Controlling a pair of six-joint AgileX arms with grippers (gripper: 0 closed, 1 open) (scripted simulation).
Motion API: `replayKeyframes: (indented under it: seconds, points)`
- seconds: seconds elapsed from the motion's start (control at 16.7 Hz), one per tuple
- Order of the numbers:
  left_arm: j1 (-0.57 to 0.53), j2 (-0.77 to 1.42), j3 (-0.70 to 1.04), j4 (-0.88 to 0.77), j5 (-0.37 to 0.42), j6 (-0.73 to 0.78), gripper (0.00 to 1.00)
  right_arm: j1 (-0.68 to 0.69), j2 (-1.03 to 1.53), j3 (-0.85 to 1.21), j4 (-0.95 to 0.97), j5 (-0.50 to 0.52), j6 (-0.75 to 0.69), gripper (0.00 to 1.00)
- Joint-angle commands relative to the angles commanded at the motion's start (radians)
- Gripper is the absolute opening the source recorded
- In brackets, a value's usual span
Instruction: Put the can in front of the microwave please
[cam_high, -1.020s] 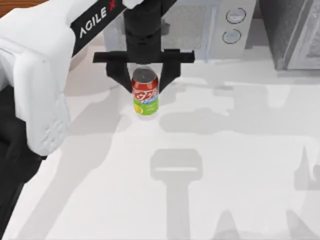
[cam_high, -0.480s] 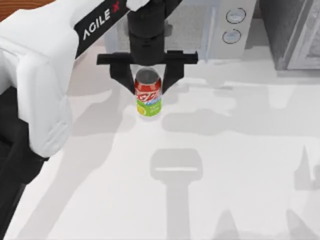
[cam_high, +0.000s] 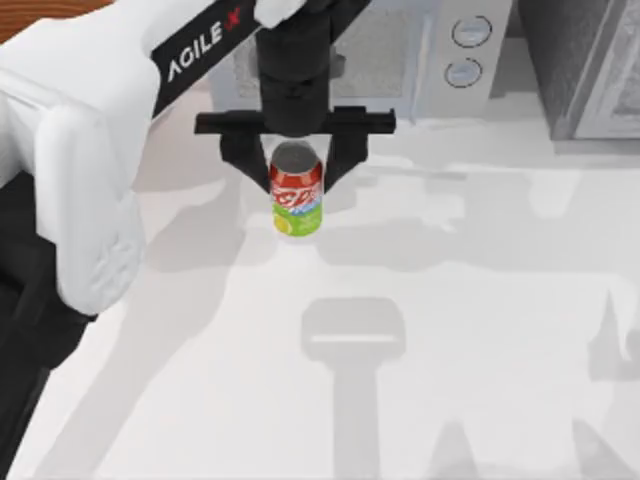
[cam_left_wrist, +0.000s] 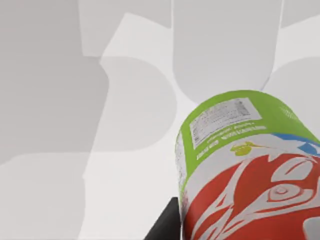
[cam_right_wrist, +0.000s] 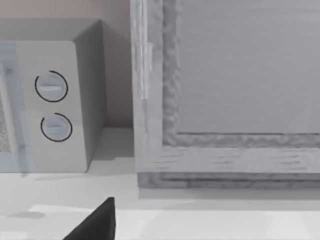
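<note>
The can (cam_high: 296, 197), red on top and lime-green below with a silver lid, stands upright between the black fingers of my left gripper (cam_high: 295, 172), which is shut on it. It sits just in front of the microwave (cam_high: 400, 55), a light grey-white box with a mesh door and two round knobs at the table's back. In the left wrist view the can (cam_left_wrist: 250, 165) is close up over the white table. I cannot tell whether its base touches the table. The right wrist view shows the microwave (cam_right_wrist: 50, 100) and a dark part of my right gripper (cam_right_wrist: 95, 222) low in the picture.
A darker speckled grey appliance (cam_high: 585, 60) stands to the right of the microwave, and the right wrist view has it (cam_right_wrist: 225, 100) close up. The white table (cam_high: 450, 330) stretches toward the front, crossed by arm shadows.
My left gripper, with the can in it, has shifted slightly to the right and a little toward the table's front. The microwave has not moved.
</note>
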Motion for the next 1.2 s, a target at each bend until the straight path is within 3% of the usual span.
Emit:
replayKeyframes:
  seconds: [0.66,1.2]
  points:
    - [0.0,0.0,0.0,0.0,0.0,0.0,0.98,0.0,0.0,0.0,0.0,0.0,0.0,1.0]
    - [0.002,0.0,0.0,0.0,0.0,0.0,1.0,0.0,0.0,0.0,0.0,0.0,0.0,1.0]
